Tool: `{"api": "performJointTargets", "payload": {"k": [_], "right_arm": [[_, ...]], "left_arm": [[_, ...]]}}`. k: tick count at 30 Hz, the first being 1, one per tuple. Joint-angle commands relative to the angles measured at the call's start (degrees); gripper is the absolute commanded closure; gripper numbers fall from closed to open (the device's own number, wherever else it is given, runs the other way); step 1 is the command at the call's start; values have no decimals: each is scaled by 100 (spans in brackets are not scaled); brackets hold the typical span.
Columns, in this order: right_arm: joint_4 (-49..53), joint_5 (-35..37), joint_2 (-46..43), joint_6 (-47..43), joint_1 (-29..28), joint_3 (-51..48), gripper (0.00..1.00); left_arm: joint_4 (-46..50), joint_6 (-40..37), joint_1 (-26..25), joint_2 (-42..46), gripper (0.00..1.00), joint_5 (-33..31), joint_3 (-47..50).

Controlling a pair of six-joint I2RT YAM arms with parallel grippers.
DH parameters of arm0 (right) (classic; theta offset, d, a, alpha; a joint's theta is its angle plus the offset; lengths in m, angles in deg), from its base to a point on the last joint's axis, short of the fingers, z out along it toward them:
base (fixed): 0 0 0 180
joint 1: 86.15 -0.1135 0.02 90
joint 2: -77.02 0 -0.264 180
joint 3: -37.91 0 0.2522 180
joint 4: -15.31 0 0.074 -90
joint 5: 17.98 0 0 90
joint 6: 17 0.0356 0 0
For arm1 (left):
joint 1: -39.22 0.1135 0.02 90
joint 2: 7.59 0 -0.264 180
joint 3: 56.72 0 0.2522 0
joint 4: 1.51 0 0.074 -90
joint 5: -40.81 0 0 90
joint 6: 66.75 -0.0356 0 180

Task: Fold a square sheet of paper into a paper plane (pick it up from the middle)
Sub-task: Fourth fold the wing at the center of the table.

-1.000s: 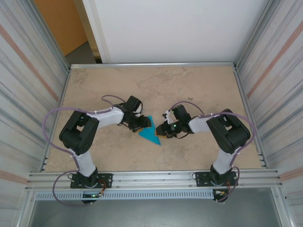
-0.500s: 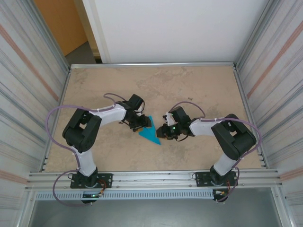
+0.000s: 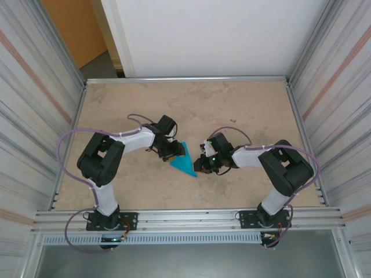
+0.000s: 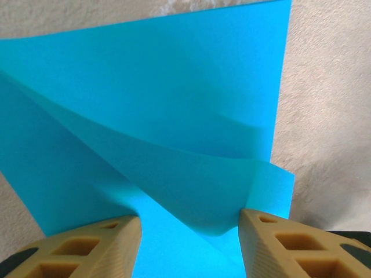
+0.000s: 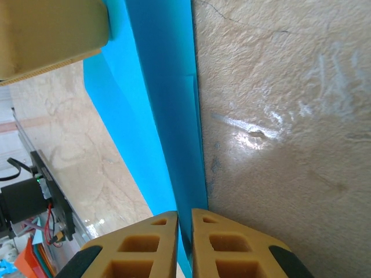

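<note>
The turquoise square sheet of paper (image 3: 184,161) lies mid-table, folded into a triangle whose point faces the near right. My left gripper (image 3: 172,150) stands over its far left part. In the left wrist view the fingers (image 4: 87,249) stand apart on the sheet (image 4: 156,116), and a lifted flap arches between them. My right gripper (image 3: 200,164) is at the sheet's right edge. In the right wrist view its jaws (image 5: 184,223) are shut on the thin folded edge of the sheet (image 5: 168,104), which runs up to a left finger (image 5: 52,35).
The beige table (image 3: 243,104) is fenced by a metal rail (image 3: 185,78) at the back and corrugated walls on both sides. Both arm bases sit on the near rail (image 3: 185,219). Purple cables loop off each arm.
My right gripper has slid a little nearer and rightward and closed on the sheet's edge. The left arm's elbow shifted slightly, and its gripper stays on the paper.
</note>
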Motion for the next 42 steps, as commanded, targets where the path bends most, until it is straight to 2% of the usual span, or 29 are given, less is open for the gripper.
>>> {"api": "performJointTargets", "payload": {"k": [1, 5, 12, 25, 28, 42], "right_arm": [[128, -31, 101, -13, -70, -47, 88], [146, -10, 149, 34, -77, -44, 85], [504, 6, -438, -36, -71, -69, 80], [621, -50, -253, -102, -178, -96, 82], [621, -50, -234, -107, -190, -87, 86], [726, 93, -108, -209, -234, -48, 83]], "left_arm": [[581, 37, -25, -529, 50, -520, 278], [660, -7, -26, -633, 50, -451, 215], [671, -42, -20, -612, 49, -467, 215], [634, -49, -19, -593, 49, -449, 248], [628, -42, -20, -593, 49, -435, 252], [730, -37, -21, -670, 48, -453, 209]]}}
